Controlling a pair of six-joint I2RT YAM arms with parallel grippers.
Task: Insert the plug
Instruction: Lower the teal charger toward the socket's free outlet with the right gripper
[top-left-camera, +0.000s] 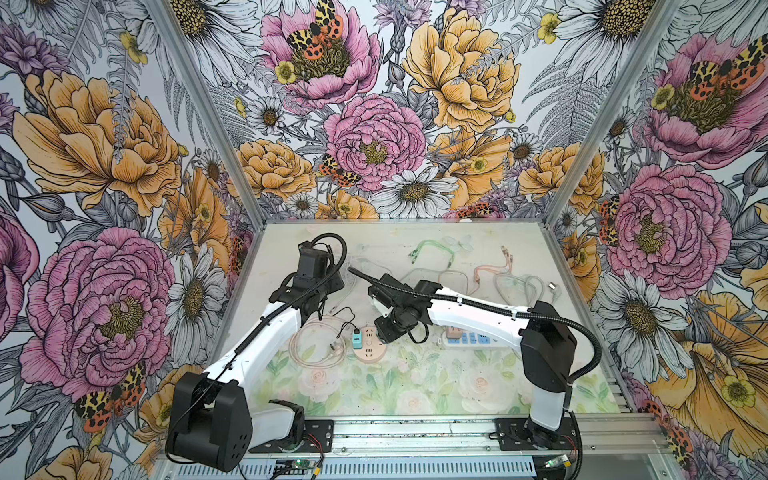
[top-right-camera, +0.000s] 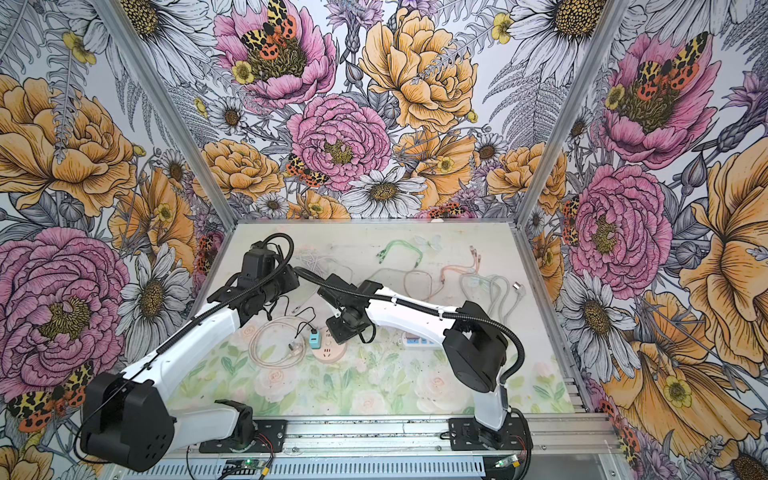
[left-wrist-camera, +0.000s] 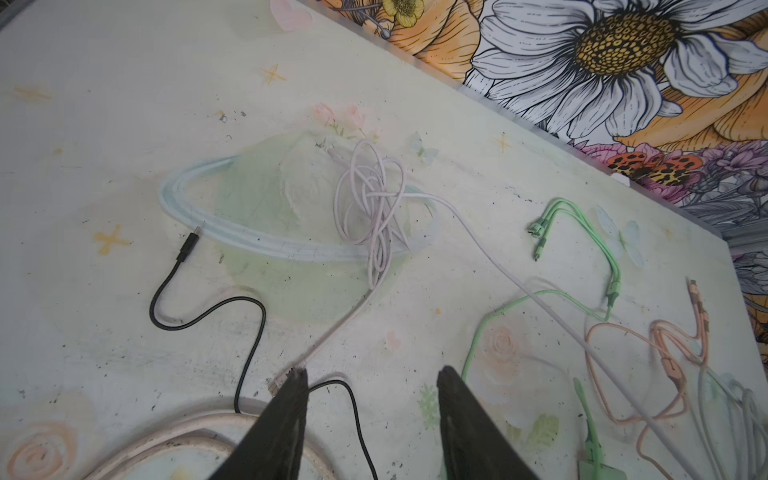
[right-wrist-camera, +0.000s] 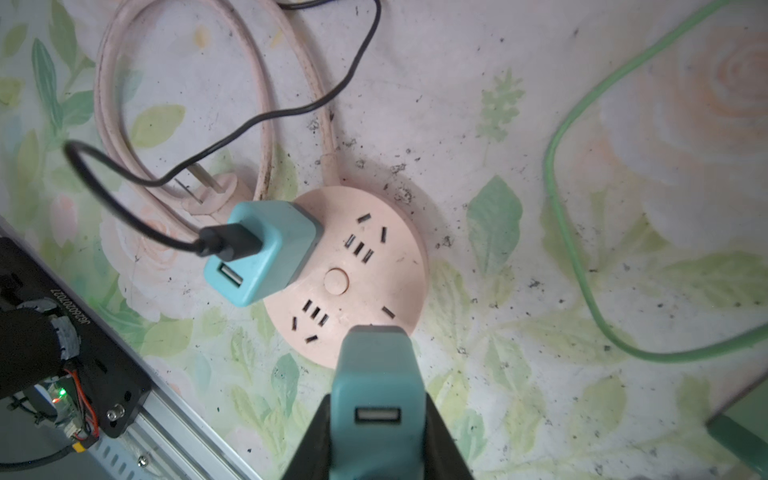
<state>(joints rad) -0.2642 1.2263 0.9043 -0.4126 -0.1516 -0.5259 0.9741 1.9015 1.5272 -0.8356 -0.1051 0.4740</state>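
Insertion is not yet done: your right claw (right-wrist-camera: 378, 411) clamps the teal plug (right-wrist-camera: 374, 361) over the pink socket (right-wrist-camera: 390, 274), lower centre; left claw (left-wrist-camera: 372, 374) gapes empty.

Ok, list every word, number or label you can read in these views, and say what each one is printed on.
"JE24...": white print on the black plate at the rail, right wrist view, seen rotated; the later digits are too small to trust.
Pink round socket, plugged teal charger, held teal charger in the right end effector: no text visible.
White power strip, in a top view: any print is too small to read.
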